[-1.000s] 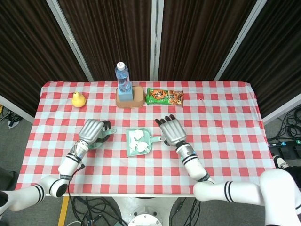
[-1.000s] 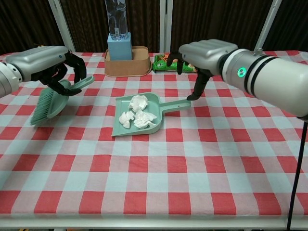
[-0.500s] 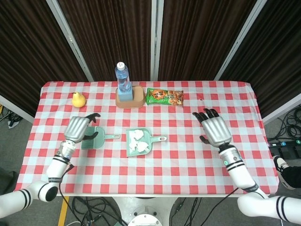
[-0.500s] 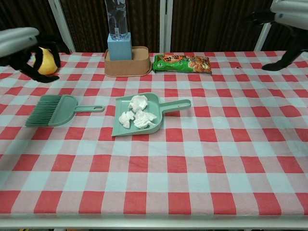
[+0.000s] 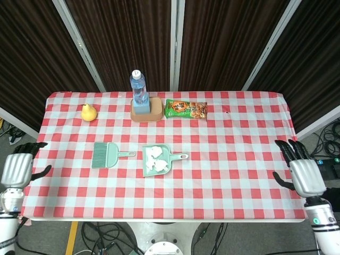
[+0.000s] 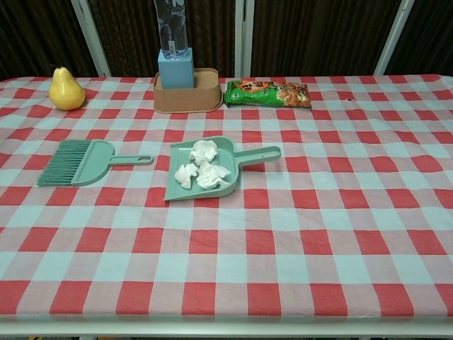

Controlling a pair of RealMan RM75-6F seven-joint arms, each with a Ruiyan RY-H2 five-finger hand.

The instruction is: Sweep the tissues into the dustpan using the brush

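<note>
the table [image 5: 239,159] holds the dustpan [image 6: 219,145] at centre with the tissues [image 6: 201,166] piled inside, the brush [image 6: 78,163] lying flat at its 9 o'clock; left hand [image 5: 17,169] and right hand [image 5: 304,172] hang off the table's sides, fingers wide, holding nothing

The table is covered by a matt woven cloth [image 6: 297,234] in red and white checks; the brush [image 6: 78,162] and dustpan [image 6: 230,150] look to be smooth matt green plastic; the tissues [image 6: 202,166] are crumpled soft paper; a glossy foil sheen is shown by the snack packet [image 6: 267,93].
</note>
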